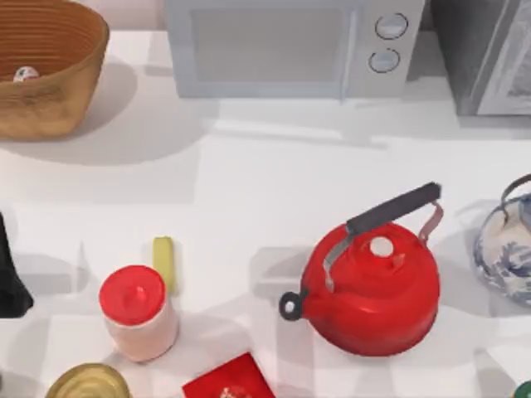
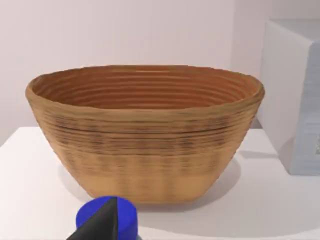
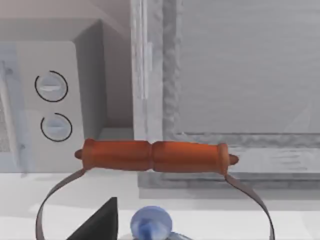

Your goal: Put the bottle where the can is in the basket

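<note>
Tin point(image 1: 87, 383) with a gold top sits at the near edge of the table point(image 1: 249, 191), toward the left, with a red packet point(image 1: 228, 381) to its right. Just beyond the tin stands a pale jar point(image 1: 137, 311) with a red lid, and a small yellow stick point(image 1: 163, 264) lies just behind the jar. To the right of these a red kettle point(image 1: 373, 290) stands with its dark handle raised and its spout pointing left. A blue-and-white teapot point(image 1: 506, 249) stands at the right edge.

The left arm point(image 1: 10, 274) is a dark shape at the left edge, level with the jar. Its wrist view faces the basket point(image 2: 145, 130); close before that camera, a dark part of the left gripper point(image 2: 100, 227) lies against a blue cap point(image 2: 107, 217). I cannot tell whether this gripper is wide, narrow or holding the cap.

The right gripper point(image 3: 97, 222) hovers by the teapot's orange handle point(image 3: 152, 156) and blue lid knob point(image 3: 150, 222); its state cannot be told either.

Farther back, a microwave point(image 1: 290, 46) stands along the far edge with a grey appliance point(image 1: 489, 54) to its right. The brown wicker basket stands upright in the far left corner, and the can point(image 1: 26, 74) lies inside it.
</note>
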